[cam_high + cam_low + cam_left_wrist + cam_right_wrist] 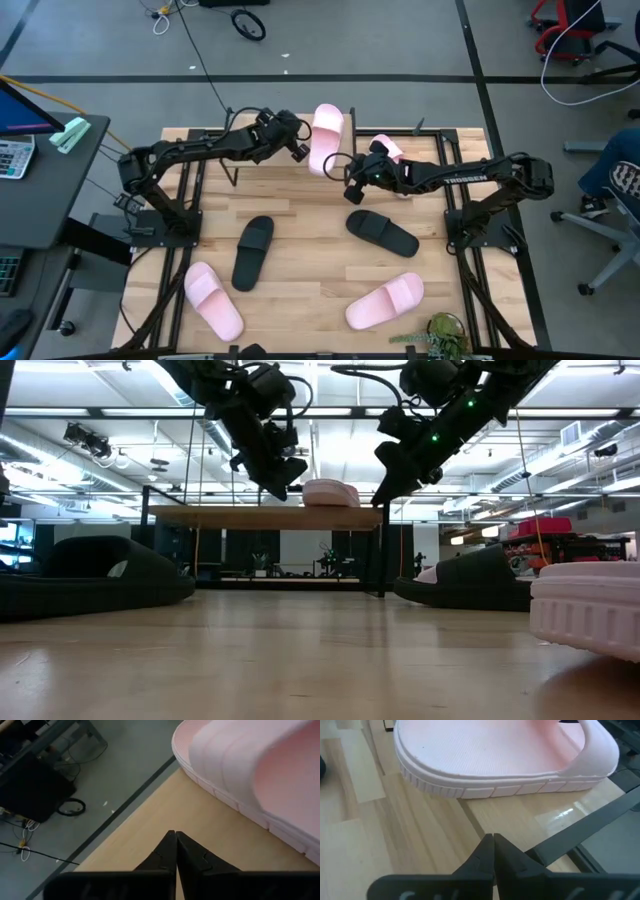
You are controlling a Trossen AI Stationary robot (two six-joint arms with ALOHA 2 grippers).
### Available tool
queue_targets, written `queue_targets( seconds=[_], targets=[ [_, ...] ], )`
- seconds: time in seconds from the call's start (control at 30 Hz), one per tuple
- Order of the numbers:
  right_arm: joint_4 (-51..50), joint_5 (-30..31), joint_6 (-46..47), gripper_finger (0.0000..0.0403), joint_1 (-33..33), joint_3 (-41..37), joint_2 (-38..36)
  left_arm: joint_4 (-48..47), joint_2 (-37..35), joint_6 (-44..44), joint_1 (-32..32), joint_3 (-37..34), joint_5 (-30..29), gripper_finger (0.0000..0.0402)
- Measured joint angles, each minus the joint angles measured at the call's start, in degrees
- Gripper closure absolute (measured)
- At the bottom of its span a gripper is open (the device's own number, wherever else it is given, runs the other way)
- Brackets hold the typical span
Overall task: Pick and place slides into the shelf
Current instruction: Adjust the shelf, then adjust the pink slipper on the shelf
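The shelf [262,516] stands at the table's far edge. One pink slide [326,137] lies sole-down on its wooden top board [200,820]. A second pink slide [388,149] shows partly behind my right arm. Two black slides [252,251] [382,233] and two more pink slides [212,299] [385,303] lie flat on the table. My left gripper [175,835] is shut and hovers over the top board just left of the slide there. My right gripper [492,836] is shut and points at that slide's side [510,787] from the near right, just short of it.
A small green plant [446,335] sits at the table's near right corner. A dark desk with a calculator [14,155] stands left of the table, and office chairs [610,190] stand to the right. Bare wood lies between the slides at the table's middle.
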Motion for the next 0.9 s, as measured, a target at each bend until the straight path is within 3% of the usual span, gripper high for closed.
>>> queue_targets(
  seconds=[0.17,0.47,0.53,0.67,0.8,0.9],
  targets=[
    [-0.01,0.7,-0.64,0.0397,1.15,0.0,-0.9,0.09,0.0,0.48,-0.19,0.0,-0.03,0.0393],
    [0.0,2.26,-5.73,0.04,7.18,0.0,-8.83,1.47,0.0,4.57,1.46,0.0,0.26,0.0396],
    [0.01,3.66,-5.08,0.0399,8.02,0.01,-10.22,1.52,0.0,4.4,3.39,0.0,4.63,0.0397],
    [-0.02,5.22,-4.12,0.0396,8.9,0.02,-11.39,4.83,0.0,1.23,7.93,0.0,21.59,0.0398],
    [-0.6,5.3,-4.31,0.0396,8.84,0.02,-11.06,9.07,-0.04,-1.77,10.79,0.02,22.97,0.0399],
    [-1.37,5.27,-5.79,0.0397,8.26,0.02,-10.95,8.57,0.0,-1.93,12.69,0.02,27.53,0.0399]
  ],
)
